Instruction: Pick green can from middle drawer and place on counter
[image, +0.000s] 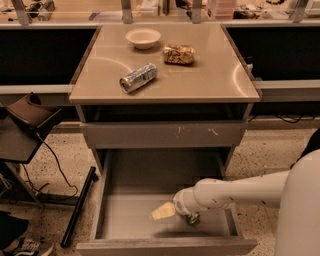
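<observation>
Green can beside gripper (in middle drawer)

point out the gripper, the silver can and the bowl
gripper (163, 211): camera view, pale tip, low inside the middle drawer (125, 220)
silver can (138, 77): camera view, mid-side of its body
bowl (143, 45): camera view, front outer wall

Your tool is sitting low inside the middle drawer. There the white arm is covering most of the green can, and only a dark greenish sliver is showing under the wrist. The arm is running off the right edge. The markings on the silver can on the bench are blurring beyond reading.
</observation>
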